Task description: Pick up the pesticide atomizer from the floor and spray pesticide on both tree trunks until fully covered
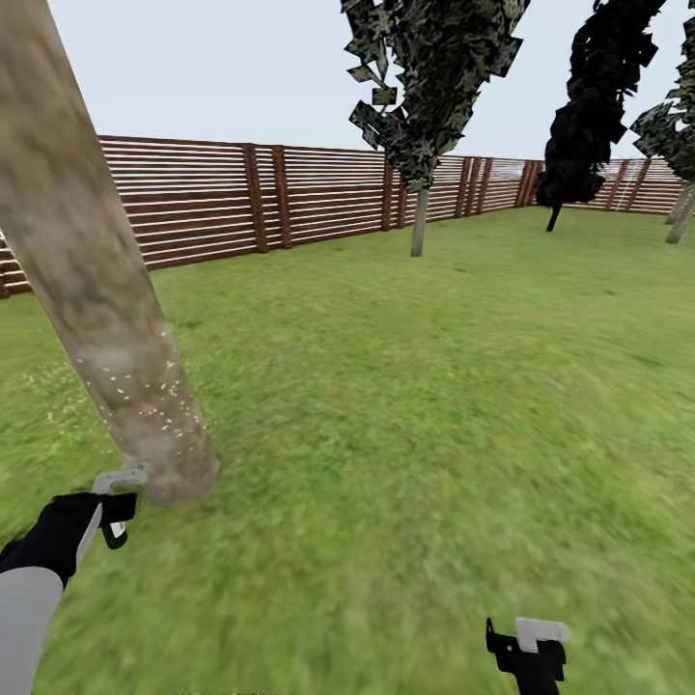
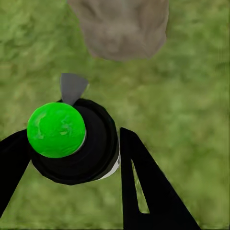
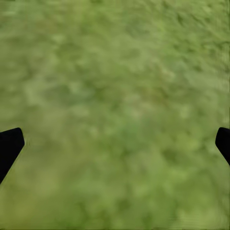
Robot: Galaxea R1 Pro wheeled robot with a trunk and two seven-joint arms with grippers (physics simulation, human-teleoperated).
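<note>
Your left claw (image 2: 72,158) pinches the pesticide atomizer (image 2: 76,143) – nozzle aimed at the speckled tree trunk (image 1: 97,290); right claw (image 3: 115,143) spread, idle.

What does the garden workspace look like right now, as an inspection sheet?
Surface: green grass lawn, no bare patches seen.
Job's things: near mottled grey-tan tree trunk leans across the head view, whitish pesticide specks on its lower part; second grey-trunked tree with dark green crown stands far off by the fence; black atomizer bottle with a green-lit top sits in the left jaws.
Clutter: nothing seen.
Grippers: left gripper shut on the bottle beside the trunk base; right gripper open, empty, over grass.
Cables: nothing seen.
Surroundings: brown horizontal-slat wooden fence; near-black narrow tree; pale sky.
</note>
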